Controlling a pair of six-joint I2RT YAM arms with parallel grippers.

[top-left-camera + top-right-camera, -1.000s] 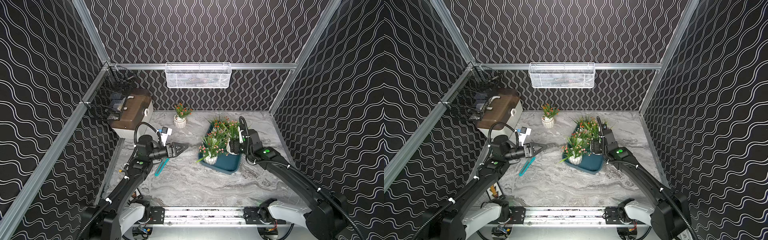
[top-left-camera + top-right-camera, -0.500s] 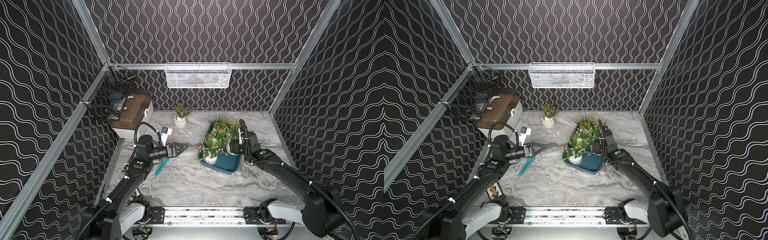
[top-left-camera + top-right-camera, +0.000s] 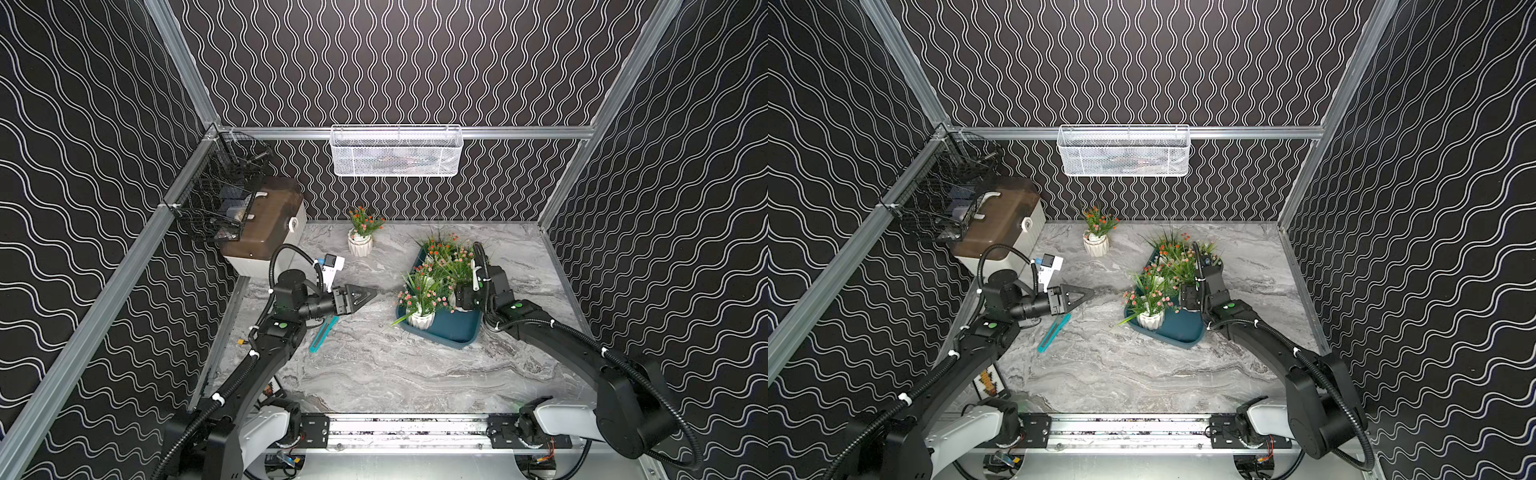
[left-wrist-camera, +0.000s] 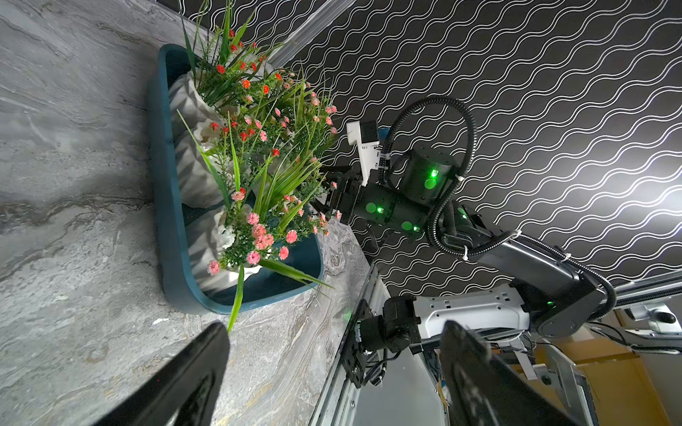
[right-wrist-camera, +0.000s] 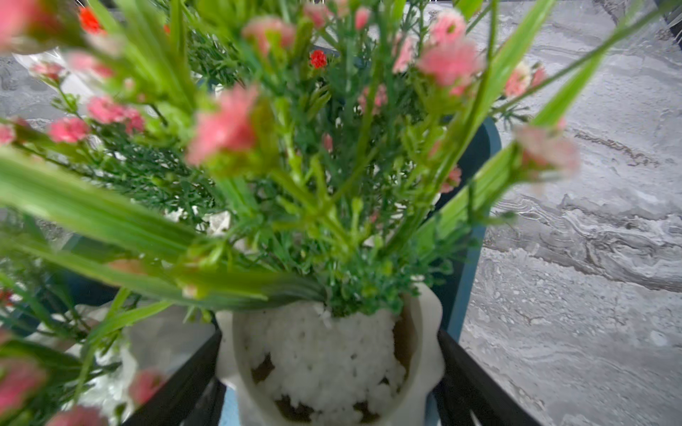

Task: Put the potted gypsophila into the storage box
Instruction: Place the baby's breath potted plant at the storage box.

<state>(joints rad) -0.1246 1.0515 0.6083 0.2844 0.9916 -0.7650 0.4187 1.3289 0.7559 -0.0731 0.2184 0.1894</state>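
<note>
A grey marbled table (image 3: 374, 374) sits between black wavy-lined walls. In both top views the teal storage box (image 3: 451, 330) lies right of centre, crowded with potted gypsophila (image 3: 420, 321); a lone pot (image 3: 360, 245) stands on the table at the far edge. The left gripper (image 3: 372, 294) hovers left of the box. The left wrist view shows its fingers (image 4: 199, 369) spread wide, empty. In the right wrist view the right gripper (image 5: 328, 332) clasps a white pot (image 5: 428, 343) inside the box's rim.
</note>
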